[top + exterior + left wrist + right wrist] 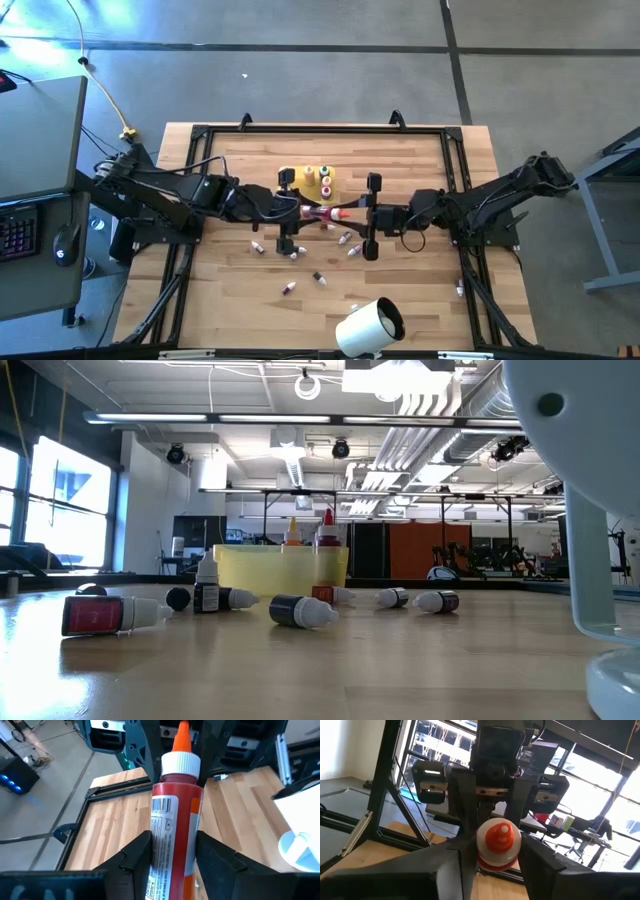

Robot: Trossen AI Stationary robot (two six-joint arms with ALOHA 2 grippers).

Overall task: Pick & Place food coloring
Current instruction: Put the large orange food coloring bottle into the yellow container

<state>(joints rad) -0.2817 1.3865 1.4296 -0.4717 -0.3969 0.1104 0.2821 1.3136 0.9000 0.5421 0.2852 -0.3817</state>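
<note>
Midair, red tube (322,212), between both pincers

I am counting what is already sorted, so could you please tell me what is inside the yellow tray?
Several upright bottles stand in the yellow tray, caps red, green and orange. Its wall hides their bodies in the low view.

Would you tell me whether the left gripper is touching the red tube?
Touching. In the left wrist view the left gripper has its jaws pressed against both sides of the red tube.
</note>
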